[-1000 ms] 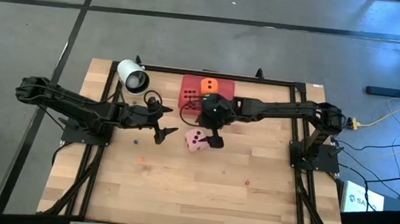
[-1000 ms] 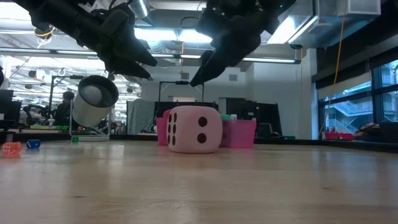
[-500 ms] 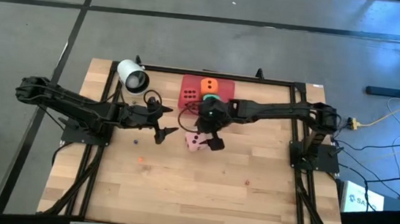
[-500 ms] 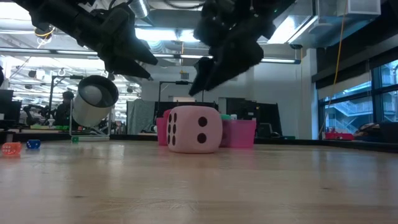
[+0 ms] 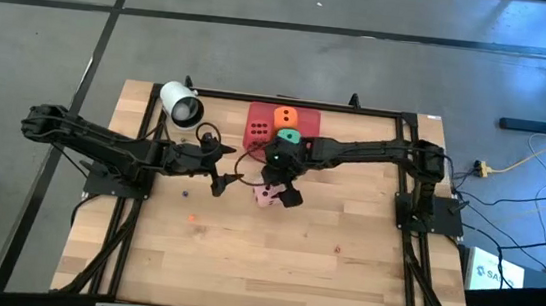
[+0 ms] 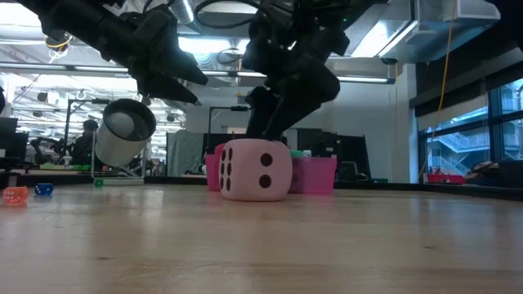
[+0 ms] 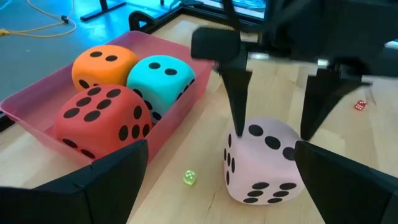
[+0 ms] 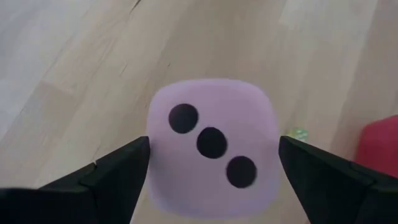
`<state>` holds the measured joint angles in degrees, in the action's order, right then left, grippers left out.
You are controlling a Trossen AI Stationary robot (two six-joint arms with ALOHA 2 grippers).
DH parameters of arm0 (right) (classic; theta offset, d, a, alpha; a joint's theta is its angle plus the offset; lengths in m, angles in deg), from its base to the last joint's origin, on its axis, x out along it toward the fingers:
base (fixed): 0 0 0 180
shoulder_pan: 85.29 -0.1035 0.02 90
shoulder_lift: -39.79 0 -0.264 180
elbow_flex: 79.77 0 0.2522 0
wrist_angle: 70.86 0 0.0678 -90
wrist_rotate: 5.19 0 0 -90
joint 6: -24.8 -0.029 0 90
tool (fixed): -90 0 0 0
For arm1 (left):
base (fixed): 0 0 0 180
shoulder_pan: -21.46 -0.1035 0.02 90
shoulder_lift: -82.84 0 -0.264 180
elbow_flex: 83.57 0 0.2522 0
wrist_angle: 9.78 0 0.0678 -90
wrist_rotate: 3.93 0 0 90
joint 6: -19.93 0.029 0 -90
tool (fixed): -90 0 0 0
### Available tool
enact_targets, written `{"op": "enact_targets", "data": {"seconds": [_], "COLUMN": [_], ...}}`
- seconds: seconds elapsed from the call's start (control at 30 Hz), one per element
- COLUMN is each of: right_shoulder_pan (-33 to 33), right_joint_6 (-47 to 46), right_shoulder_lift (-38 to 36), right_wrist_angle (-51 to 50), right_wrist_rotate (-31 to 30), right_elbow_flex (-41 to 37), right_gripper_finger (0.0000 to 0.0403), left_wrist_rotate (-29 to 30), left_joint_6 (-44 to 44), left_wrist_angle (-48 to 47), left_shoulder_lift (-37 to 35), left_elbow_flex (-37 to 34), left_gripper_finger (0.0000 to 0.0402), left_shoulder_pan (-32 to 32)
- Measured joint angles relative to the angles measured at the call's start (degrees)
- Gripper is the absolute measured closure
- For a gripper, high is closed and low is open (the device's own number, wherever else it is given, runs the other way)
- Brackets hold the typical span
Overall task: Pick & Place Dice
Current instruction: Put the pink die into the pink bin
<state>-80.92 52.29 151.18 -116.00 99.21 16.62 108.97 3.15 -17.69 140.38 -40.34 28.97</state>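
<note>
Large dice numbered four: a pink die [image 5: 266,195] sat alone on the wooden counter [image 5: 272,263], and at its twelve o'clock three more, red [image 7: 102,118], orange [image 7: 102,62] and green [image 7: 160,73], lay together in one pink tray [image 7: 37,118]. The right tool [image 5: 279,191] stood straddling the pink die, its fingers [image 8: 112,171] spread on either side with gaps showing, grasping nothing; a second before it had hung higher and wider. At the die's nine o'clock the left tool [image 5: 224,180] hovered released, unmoved. A white cup [image 5: 181,104] lay tipped at eleven o'clock.
</note>
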Motion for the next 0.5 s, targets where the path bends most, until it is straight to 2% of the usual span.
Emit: {"op": "enact_targets", "data": {"seconds": [0.5], "right_shoulder_pan": [-1.8], "right_joint_6": [-2.2], "right_shoulder_lift": [2.8], "right_wrist_angle": [-0.7], "right_wrist_rotate": [-1.4], "right_elbow_flex": [0.3], "right_gripper_finger": [0.0049], "left_wrist_rotate": [0.0], "left_joint_6": [-0.1], "left_wrist_angle": [0.0], "left_shoulder_lift": [0.0], "left_elbow_flex": [0.0], "left_gripper_finger": [0.0002], "left_shoulder_pan": [0.0]}}
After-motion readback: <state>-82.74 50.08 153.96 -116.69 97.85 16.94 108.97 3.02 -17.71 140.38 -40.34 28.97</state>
